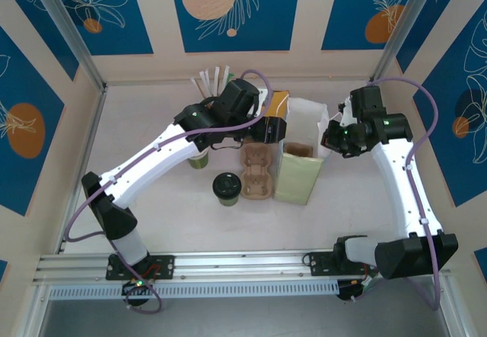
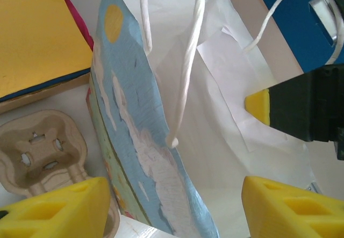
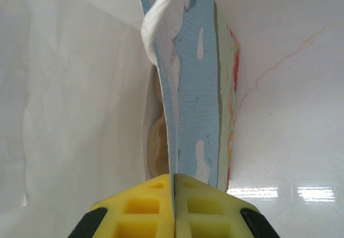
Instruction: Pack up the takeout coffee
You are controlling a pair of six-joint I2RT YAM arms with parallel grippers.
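Tabletop (image 1: 175,227) bears takeout coffee (image 1: 227,187) beside cup carrier (image 1: 257,173); right pincer (image 3: 174,187) pinches bag (image 3: 196,98).

In the top view we find the takeout coffee (image 1: 227,188) near the middle of the table (image 1: 152,223), with the cup carrier (image 1: 257,172) just beside it at three o'clock. The bag (image 1: 298,171) sits at the carrier's three o'clock. Another cup (image 1: 199,160) stands at the coffee's eleven o'clock, and the straws (image 1: 212,79) are well behind at twelve.

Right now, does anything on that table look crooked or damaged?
Only the paper bag: its printed wall, pinched in the right gripper, bows and its rim is crumpled. The takeout coffee stands upright beside the cup carrier.
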